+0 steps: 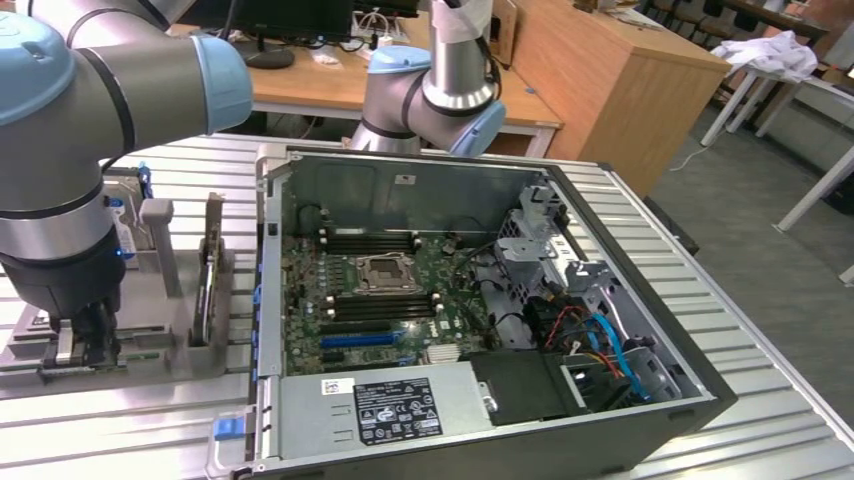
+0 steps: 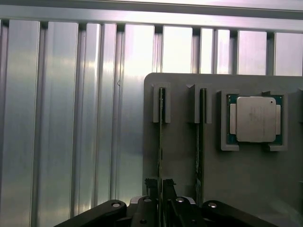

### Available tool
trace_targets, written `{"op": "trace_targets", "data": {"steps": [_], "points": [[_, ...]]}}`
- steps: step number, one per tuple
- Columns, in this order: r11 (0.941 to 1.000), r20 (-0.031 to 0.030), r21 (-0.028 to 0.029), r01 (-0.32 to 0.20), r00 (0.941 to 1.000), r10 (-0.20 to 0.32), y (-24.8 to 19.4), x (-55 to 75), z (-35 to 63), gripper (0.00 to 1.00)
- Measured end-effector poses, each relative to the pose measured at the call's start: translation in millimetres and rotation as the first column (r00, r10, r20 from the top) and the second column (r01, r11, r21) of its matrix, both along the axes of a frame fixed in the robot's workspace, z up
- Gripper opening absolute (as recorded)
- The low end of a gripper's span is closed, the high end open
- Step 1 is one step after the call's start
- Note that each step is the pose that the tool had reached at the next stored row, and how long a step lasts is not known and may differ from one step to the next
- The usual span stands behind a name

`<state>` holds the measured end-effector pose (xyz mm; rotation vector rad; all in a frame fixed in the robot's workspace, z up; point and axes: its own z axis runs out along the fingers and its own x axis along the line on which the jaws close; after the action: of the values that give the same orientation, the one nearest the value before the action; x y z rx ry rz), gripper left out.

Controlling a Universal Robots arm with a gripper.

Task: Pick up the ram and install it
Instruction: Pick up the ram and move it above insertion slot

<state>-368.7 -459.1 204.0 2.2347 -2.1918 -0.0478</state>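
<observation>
The ram [image 2: 161,118], a thin green stick, stands on edge in a slot of the grey holder [image 2: 182,161]. My gripper [image 2: 161,187] is lowered over its near end, one dark finger [image 2: 151,185] on each side, closed on the stick. In the exterior view the gripper [image 1: 80,345] hangs low over the holder [image 1: 147,345] at the exterior view's left, beside the open computer case [image 1: 467,300]. The motherboard's black memory slots [image 1: 376,240] lie inside the case.
A second stick [image 2: 201,123] stands in the neighbouring slot, seen on edge in the exterior view [image 1: 211,285]. A square silver processor [image 2: 255,119] sits in the holder's pocket. Ribbed aluminium table [image 2: 71,118] surrounds the holder. A blue slot [image 1: 358,340], cables and drive cage crowd the case.
</observation>
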Motion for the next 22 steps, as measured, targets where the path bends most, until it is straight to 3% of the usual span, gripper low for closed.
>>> {"op": "trace_targets", "data": {"steps": [9, 10, 22], "points": [[1.0000, 0.0000, 0.0000, 0.000, 1.0000, 0.000, 0.0, 0.0, 0.0, 0.18], [1.0000, 0.0001, 0.0001, 0.000, 1.0000, 0.000, 0.0, 0.0, 0.0, 0.11], [1.0000, 0.0000, 0.0000, 0.000, 1.0000, 0.000, 0.0, 0.0, 0.0, 0.11]]}}
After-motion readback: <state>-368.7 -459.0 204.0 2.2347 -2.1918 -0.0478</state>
